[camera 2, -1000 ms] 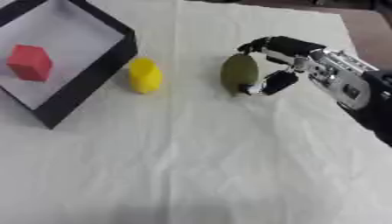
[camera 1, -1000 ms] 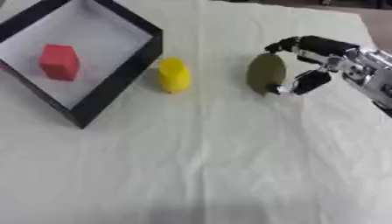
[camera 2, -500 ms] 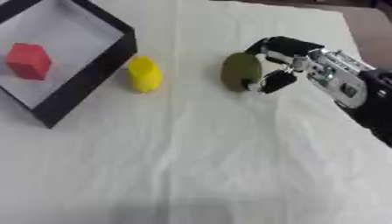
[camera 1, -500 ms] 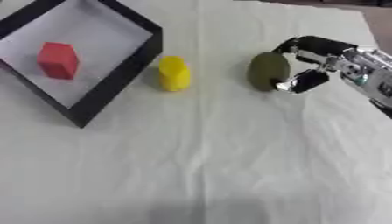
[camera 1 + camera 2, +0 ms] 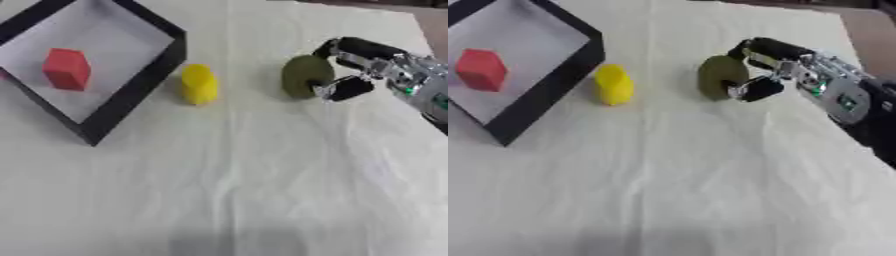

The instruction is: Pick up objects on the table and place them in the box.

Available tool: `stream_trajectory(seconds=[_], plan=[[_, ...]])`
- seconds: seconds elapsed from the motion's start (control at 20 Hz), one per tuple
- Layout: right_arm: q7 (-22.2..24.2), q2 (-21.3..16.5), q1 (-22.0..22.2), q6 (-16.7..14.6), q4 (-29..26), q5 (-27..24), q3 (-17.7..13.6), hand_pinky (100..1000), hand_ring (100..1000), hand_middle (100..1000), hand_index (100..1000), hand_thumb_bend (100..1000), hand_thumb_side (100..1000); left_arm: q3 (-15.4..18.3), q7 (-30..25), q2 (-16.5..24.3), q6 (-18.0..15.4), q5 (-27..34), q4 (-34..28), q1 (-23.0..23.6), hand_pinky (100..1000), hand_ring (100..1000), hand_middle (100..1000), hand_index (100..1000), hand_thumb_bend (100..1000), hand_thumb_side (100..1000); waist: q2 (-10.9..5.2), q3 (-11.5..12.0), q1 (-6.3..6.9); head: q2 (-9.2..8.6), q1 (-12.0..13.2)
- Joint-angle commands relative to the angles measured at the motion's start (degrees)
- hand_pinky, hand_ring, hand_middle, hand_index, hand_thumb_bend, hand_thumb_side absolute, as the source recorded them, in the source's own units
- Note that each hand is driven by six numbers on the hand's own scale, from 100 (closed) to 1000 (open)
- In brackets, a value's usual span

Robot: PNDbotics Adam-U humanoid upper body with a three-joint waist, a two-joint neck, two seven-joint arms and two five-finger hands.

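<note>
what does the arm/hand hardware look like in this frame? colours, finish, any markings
Only the right hand and its forearm show, entering from the right. The fingers are black and glossy. The wrist and forearm are silver-grey metal with a small green spot; the arm turns black farther back. No loose cables or readable markings visible.

One box (image 5: 131, 95), one red block (image 5: 66, 68), one yellow piece (image 5: 199, 84), one olive piece (image 5: 304, 76), one hand (image 5: 359, 67).

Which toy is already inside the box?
The red block. It sits inside the black box, while the yellow piece and the olive-green one lie outside on the table.
</note>
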Motion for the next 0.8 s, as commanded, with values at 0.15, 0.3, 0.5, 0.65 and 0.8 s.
stream_trajectory(seconds=[0.15,0.3,0.5,0.65,0.8], plan=[[-3.1,-3.1,-0.1,1.6,-4.1,-5.0,-2.5,920,602,497,695,100,251,0.7,0.1,2.5,0.0,0.3,-0.8,-0.1,959,659,884,806,165,610,-2.03,-0.4,0.09,-0.10,0.2],[-4.2,-4.4,-0.4,1.6,-5.1,-7.9,-3.4,921,595,493,694,100,237,0.7,0.2,2.7,-0.1,0.3,-0.8,0.1,958,659,883,806,168,605,-2.50,-0.6,0.25,-0.10,0.1],[-5.6,-6.7,-2.1,1.1,-6.0,-11.6,-4.1,917,585,490,694,100,209,0.6,0.2,2.9,-0.1,0.3,-0.9,0.2,954,661,882,806,173,594,-3.15,-0.8,0.49,-0.10,0.0],[-7.9,-9.2,-5.9,1.0,-5.8,-13.1,-4.6,885,577,486,683,100,200,0.5,0.2,2.9,-0.2,0.4,-1.0,0.0,951,664,881,807,178,583,-3.67,-0.7,0.75,-0.10,-0.4],[-11.0,-11.9,-10.9,1.3,-5.3,-14.0,-3.8,883,568,483,682,100,167,0.2,0.0,2.7,-0.2,0.6,-1.4,-1.0,948,665,880,807,183,569,-3.94,0.0,0.88,-0.10,-1.1]])
